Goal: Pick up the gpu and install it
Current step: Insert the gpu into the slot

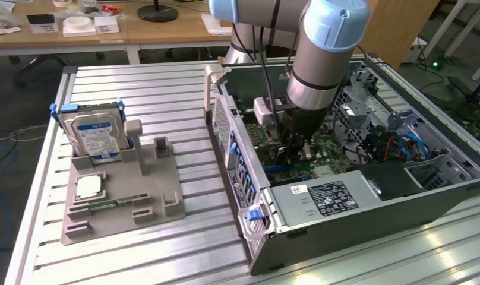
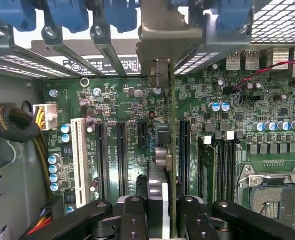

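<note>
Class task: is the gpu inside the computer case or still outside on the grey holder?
Inside: the gripper holds the gpu edge-on above the motherboard slots.

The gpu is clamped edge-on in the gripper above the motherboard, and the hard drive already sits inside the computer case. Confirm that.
One part is wrong: the hard drive stands in the grey holder outside the computer case, as the exterior view shows. The rest holds: the gripper clamps the gpu edge-on above the motherboard.
</note>
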